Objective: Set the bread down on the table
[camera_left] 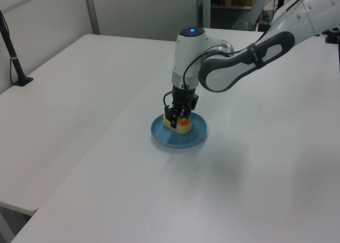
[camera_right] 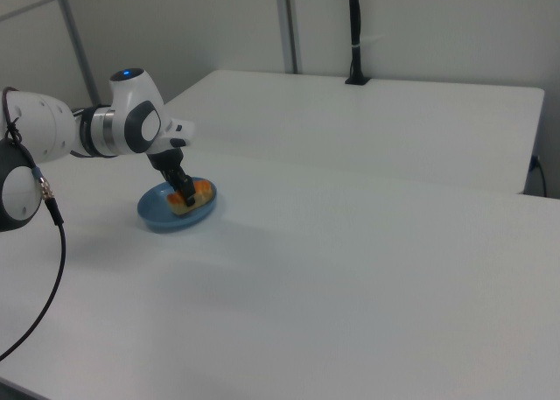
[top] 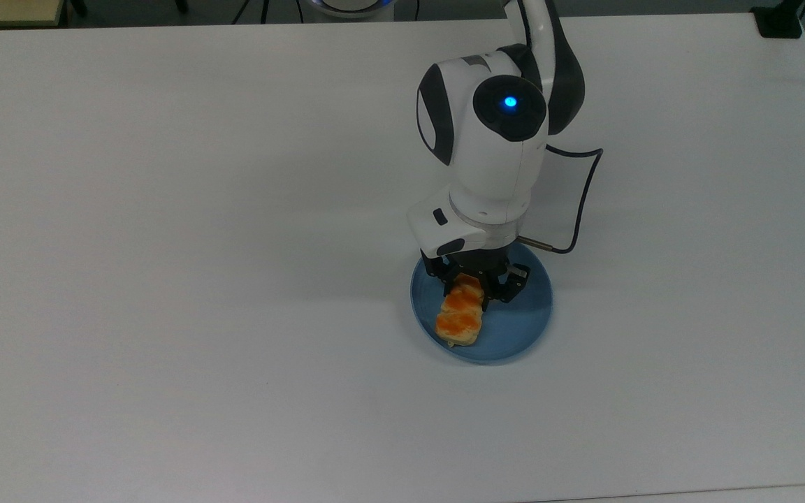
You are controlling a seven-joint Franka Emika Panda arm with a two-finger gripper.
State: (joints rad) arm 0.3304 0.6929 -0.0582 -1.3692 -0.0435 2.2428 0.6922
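Straddling bread (top: 462,312): fingers (top: 487,302), either side.

No legible text or labels.

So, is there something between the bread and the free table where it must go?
Nothing visible apart from the low rim of the blue plate the bread lies on. The gripper is down around the bread, and the white table is bare around the plate.
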